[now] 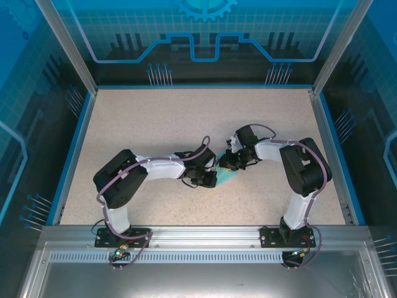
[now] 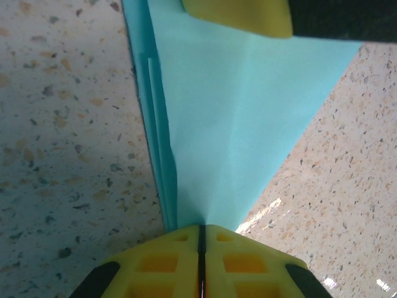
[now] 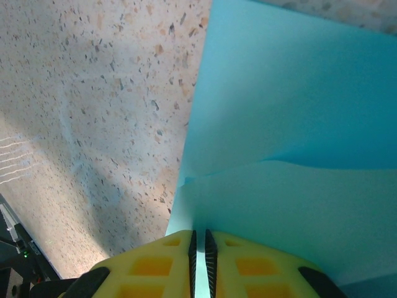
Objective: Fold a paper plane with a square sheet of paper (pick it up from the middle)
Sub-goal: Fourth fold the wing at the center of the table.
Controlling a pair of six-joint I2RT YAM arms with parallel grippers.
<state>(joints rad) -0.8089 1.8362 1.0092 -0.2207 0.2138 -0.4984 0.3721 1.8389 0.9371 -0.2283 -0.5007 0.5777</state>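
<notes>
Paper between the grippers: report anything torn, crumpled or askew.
No tear or crumple shows. The light-blue paper is pinched by the left gripper and the right gripper. In the right wrist view its top layer's edge bows in a wave instead of lying flat. Along its fold the layers sit slightly stepped.

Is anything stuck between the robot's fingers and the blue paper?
No, nothing visible. The left fingers and the right fingers each pinch the folded blue paper directly.

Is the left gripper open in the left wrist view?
No, the left gripper is closed on the narrow end of the folded paper.
</notes>
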